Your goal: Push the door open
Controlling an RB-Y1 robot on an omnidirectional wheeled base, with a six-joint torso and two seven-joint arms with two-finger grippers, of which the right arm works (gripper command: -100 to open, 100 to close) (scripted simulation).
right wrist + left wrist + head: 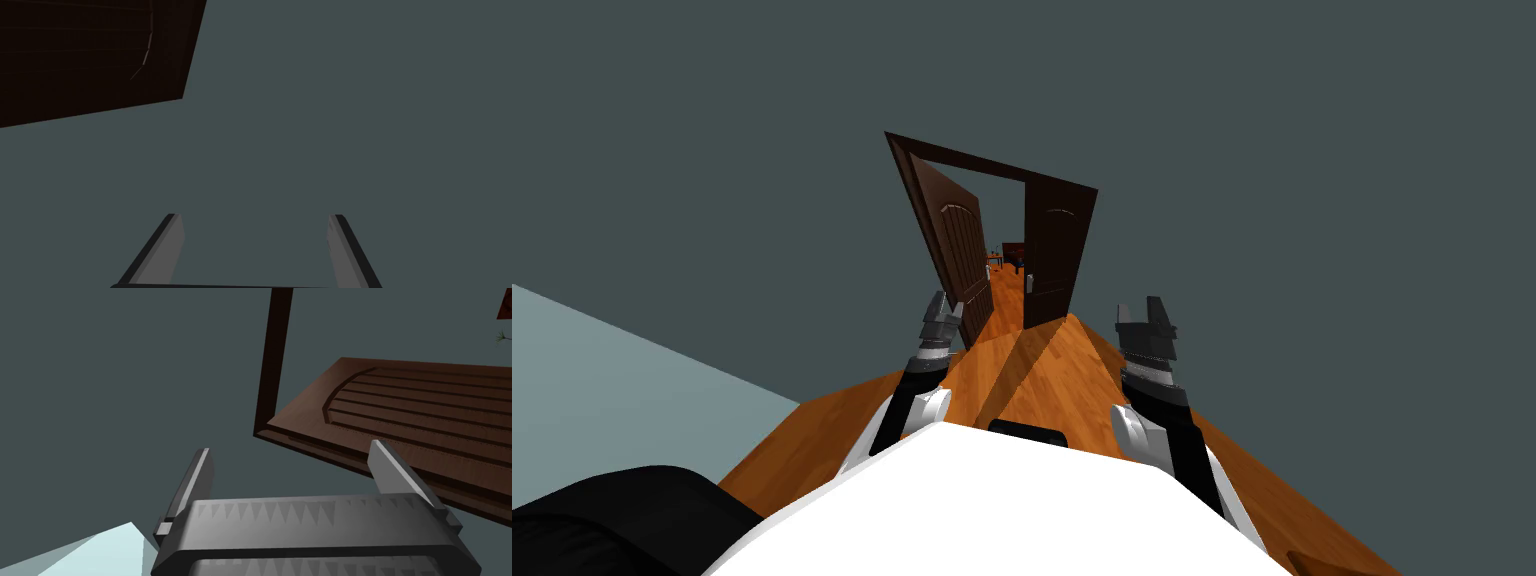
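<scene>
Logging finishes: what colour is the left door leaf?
Dark reddish-brown grained wood door leaf, clearest in the left wrist view.

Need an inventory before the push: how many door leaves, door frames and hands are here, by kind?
Door leaves: 2 (left door leaf, right door leaf, both ajar)
Door frame: 1
Hands: 2 (left hand, right hand, both open)
Total: 5

Door leaf (425, 413) cut by edge; far objects (1009, 258) perhaps furniture, tiny.
</scene>
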